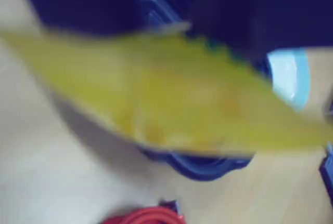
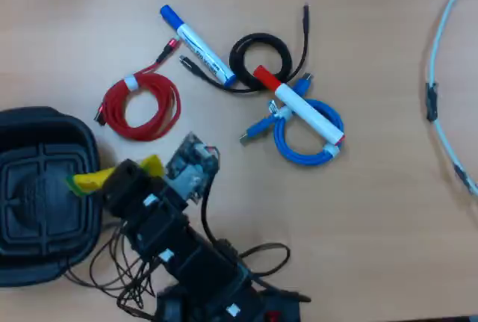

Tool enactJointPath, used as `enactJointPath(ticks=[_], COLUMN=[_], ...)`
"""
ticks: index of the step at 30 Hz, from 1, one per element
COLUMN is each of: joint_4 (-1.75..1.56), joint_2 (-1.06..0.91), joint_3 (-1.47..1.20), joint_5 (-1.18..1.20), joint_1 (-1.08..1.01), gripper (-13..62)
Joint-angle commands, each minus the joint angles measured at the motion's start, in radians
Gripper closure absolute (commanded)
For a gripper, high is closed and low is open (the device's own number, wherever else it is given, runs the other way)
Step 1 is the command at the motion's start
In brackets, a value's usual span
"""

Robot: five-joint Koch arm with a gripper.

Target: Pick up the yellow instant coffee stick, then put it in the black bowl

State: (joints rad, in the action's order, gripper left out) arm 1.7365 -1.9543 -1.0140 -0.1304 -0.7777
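Observation:
My gripper (image 2: 123, 178) is shut on the yellow instant coffee stick (image 2: 93, 181) and holds it crosswise. In the overhead view the stick's green end reaches over the right rim of the black bowl (image 2: 37, 124), which sits at the left edge of the table. The stick's other end (image 2: 153, 163) sticks out on the gripper's right side. In the wrist view the stick (image 1: 171, 99) is a blurred yellow band across the whole frame, with the dark bowl (image 1: 93, 0) behind it at the top. The jaws show as large dark shapes at the top there.
A red cable coil (image 2: 142, 105) lies just beyond the gripper and shows at the wrist view's bottom edge (image 1: 145, 216). Farther right lie a black cable coil (image 2: 261, 57), a blue cable coil (image 2: 306, 139), a blue-capped marker (image 2: 196, 44) and a red-capped marker (image 2: 299, 105). A white cable (image 2: 441, 75) runs along the right edge.

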Motion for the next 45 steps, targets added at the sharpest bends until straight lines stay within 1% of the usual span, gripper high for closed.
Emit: enactJointPath(ticks=[1, 5, 14, 17, 25, 35, 45], joint_4=[-0.146, -0.212, -0.407, -0.479, -0.618, -0.701, -0.701], joint_2=[-0.02, 0.006, 0.265, 0.362, 0.54, 0.67, 0.77], joint_3=[0.071, 0.069, 0.071, 0.077, 0.078, 0.074, 0.069], joint_5=[0.04, 0.097, 0.198, 0.204, 0.206, 0.206, 0.209], joint_1=[0.043, 0.129, 0.278, 0.308, 0.377, 0.439, 0.43], gripper=[56.2, 56.2, 56.2, 56.2, 56.2, 56.2, 56.2])
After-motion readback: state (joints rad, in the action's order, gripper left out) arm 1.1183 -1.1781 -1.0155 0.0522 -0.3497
